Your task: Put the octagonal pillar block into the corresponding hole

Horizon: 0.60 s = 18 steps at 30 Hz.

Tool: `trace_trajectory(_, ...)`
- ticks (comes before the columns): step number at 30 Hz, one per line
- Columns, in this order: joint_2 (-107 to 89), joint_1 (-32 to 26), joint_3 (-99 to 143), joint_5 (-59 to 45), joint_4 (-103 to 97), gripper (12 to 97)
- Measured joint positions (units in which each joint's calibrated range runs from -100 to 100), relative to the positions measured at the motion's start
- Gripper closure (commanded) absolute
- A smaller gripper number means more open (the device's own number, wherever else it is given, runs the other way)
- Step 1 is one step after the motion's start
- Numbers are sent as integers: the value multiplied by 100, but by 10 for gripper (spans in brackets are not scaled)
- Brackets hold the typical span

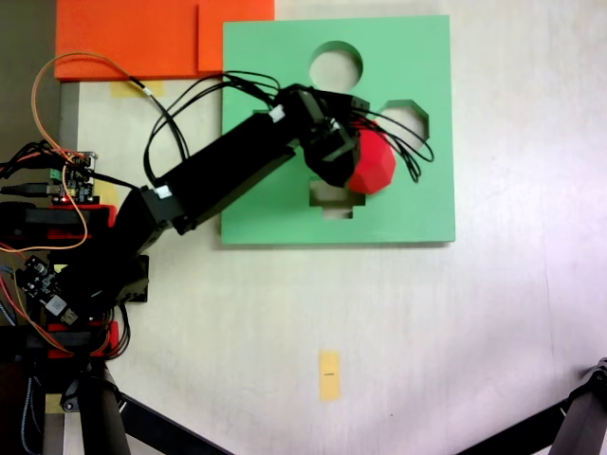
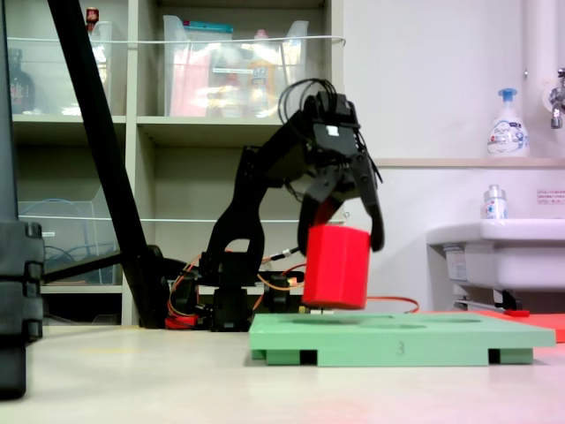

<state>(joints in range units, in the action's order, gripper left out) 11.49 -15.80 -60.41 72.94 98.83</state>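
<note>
The octagonal pillar block [image 1: 375, 166] is a bright red foam prism, and my gripper [image 1: 363, 154] is shut on it. From the side, the block [image 2: 335, 269] hangs slightly tilted just above the green foam board [image 2: 397, 340], with a black finger on each side of it and the gripper [image 2: 341, 246] coming down from above. The block is over the middle of the board [image 1: 266, 114], between the cutouts. The corresponding hole [image 1: 408, 116], eight-sided, lies just up and right of the block. The arm hides part of the cross-shaped cutout [image 1: 334, 204].
A round cutout [image 1: 335, 64] sits at the board's top. Orange foam sheets [image 1: 142, 38] lie beyond the board's top left corner. Loose wires and the arm's base [image 1: 66, 237] fill the left side. A yellow tape mark [image 1: 329, 374] is on the table. Tripod legs [image 1: 588, 408] cross the bottom corners.
</note>
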Motion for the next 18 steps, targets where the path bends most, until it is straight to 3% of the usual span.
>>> trace_trajectory(18,575,-147,-20,181,-666,705)
